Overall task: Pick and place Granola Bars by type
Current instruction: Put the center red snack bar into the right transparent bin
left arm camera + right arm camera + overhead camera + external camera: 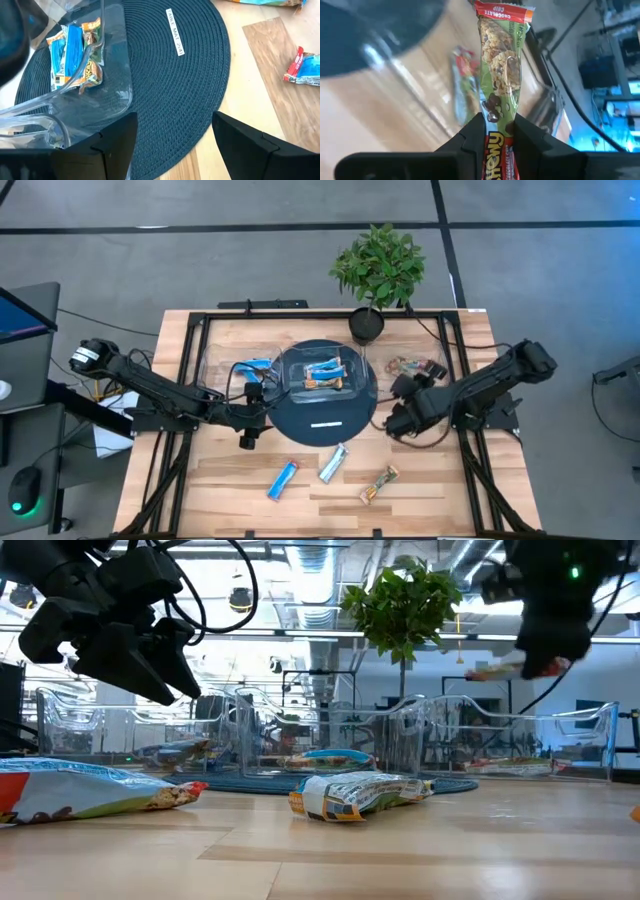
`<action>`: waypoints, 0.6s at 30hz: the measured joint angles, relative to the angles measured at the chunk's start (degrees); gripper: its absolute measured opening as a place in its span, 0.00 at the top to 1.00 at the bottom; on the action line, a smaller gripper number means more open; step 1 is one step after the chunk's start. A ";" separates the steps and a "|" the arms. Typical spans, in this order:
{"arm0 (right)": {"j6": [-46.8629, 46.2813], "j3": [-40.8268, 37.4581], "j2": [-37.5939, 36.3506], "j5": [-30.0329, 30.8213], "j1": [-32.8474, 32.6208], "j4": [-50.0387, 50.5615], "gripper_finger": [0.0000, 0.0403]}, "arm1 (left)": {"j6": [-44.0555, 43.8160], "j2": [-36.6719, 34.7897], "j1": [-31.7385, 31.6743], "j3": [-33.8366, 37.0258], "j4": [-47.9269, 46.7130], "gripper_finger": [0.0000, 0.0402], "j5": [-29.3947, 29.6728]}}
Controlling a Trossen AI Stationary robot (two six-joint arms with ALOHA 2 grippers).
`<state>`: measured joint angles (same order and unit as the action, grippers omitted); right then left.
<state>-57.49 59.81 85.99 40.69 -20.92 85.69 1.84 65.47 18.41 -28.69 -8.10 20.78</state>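
Note:
My right gripper (499, 131) is shut on a tan and green granola bar (501, 65) with red ends. It is raised near the clear right tray (415, 367), and the low view shows it (545, 660) high over the table. My left gripper (175, 150) is open and hovers over the near-left part of the round dark blue mat (180, 90), beside the clear middle tray (107, 80) that holds blue and tan bars (75, 52). A blue bar (283, 478), a silver bar (333, 463) and a tan bar (380, 483) lie flat on the near table. My right gripper pinches the tan and green bar between its two fingers near one red end (497, 142). The fingers lie across the bar. The rest of the bar sticks out beyond the fingertips to its far red end (502, 11), lifted clear of table and tray.
A clear left tray (250, 370) holds a blue bar. A white label strip (175, 32) lies on the mat. A potted plant (378, 270) stands at the far edge. The right tray holds another bar (462, 85). A black frame (190, 340) borders the wooden table.

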 joint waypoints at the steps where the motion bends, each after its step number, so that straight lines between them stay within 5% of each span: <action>1: 0.27 -1.95 -1.04 0.06 1.08 -0.81 0.83 | 0.14 0.00 0.00 0.00 0.07 0.37 0.00; 11: 20.49 -14.68 -10.88 2.63 13.58 -23.09 0.83 | 0.62 0.00 0.00 0.00 0.99 0.37 0.07; 18: 25.00 -15.32 -11.84 1.13 21.49 -26.54 0.80 | 0.67 0.00 0.00 0.00 1.12 0.37 0.10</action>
<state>-32.49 44.49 74.15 41.82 0.58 59.16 2.52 65.47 18.41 -28.69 -6.98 20.87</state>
